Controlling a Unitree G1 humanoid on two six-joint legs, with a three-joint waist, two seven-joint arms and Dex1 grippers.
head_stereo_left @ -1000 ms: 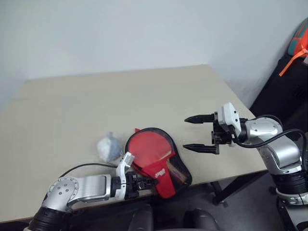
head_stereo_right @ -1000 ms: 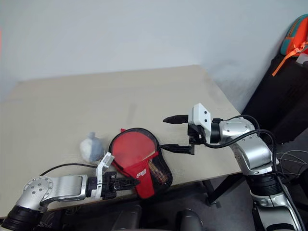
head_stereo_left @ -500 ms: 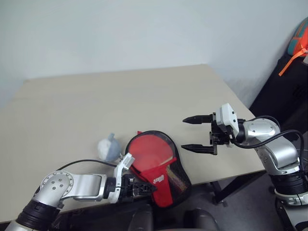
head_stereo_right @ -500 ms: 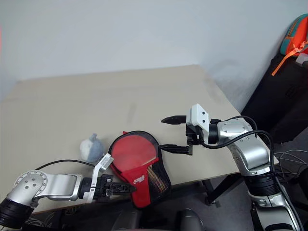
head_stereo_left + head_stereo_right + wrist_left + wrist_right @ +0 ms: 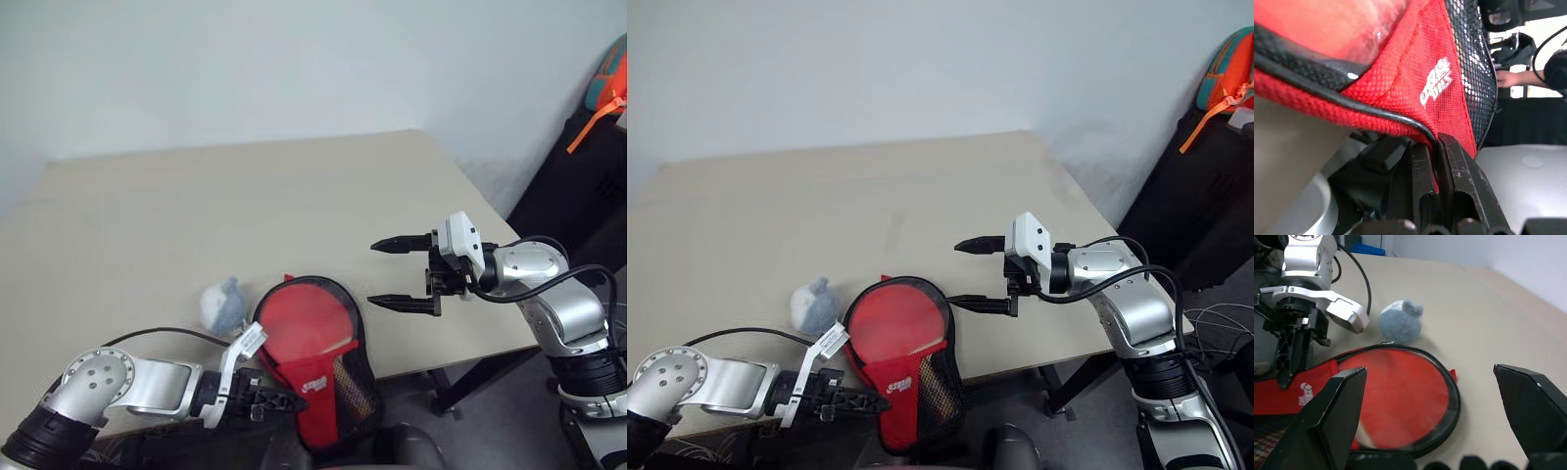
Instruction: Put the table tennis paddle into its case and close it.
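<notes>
Red paddle-shaped soft case with black zip rim pinched at rim by closed left gripper. Right gripper held wide open, empty, just beside case.

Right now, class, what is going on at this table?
A two-armed robot is working on a red and black paddle case at the near edge of a beige table. Its left gripper is shut on the case's narrow handle end, which hangs over the table edge. The round red face of a paddle shows through the case's clear panel. The right gripper hangs open just beside the case, holding nothing. A small blue-grey and white plush toy lies next to the case.
</notes>
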